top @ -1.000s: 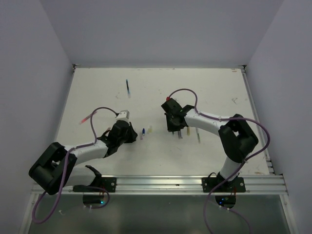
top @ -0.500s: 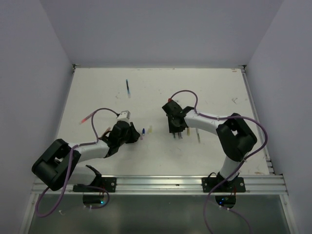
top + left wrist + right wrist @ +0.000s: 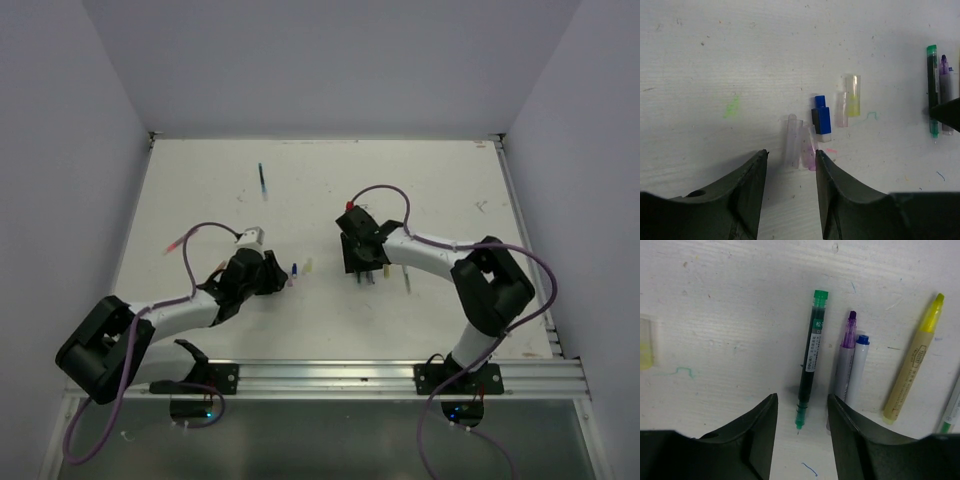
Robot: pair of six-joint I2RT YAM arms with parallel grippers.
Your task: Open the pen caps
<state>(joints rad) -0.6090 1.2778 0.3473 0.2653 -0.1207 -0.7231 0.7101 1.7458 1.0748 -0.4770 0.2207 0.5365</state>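
Note:
In the left wrist view my left gripper (image 3: pixel 790 156) is open, with nothing between its fingers. Just ahead of it on the table lie a clear cap (image 3: pixel 792 140) and a pink cap (image 3: pixel 809 150), then a blue cap (image 3: pixel 821 119) and a pale yellow cap (image 3: pixel 853 95). My right gripper (image 3: pixel 801 400) is open too. The tip of an uncapped green pen (image 3: pixel 810 360) lies loose on the table between its fingers. Purple (image 3: pixel 845 360), blue (image 3: pixel 857 367) and yellow (image 3: pixel 912 370) pens lie beside it. From above, the left gripper (image 3: pixel 283 280) and the right gripper (image 3: pixel 362 274) flank the caps (image 3: pixel 294 270).
A dark blue pen (image 3: pixel 262 180) lies alone far back on the white table (image 3: pixel 450 190). A pink pen (image 3: pixel 176 243) lies near the left wall. Another pen (image 3: pixel 406 280) lies right of my right gripper. Walls close in on three sides, with a metal rail (image 3: pixel 330 375) in front.
Both grippers have opened. The left arm has shifted slightly and the right gripper has stayed low over the pens.

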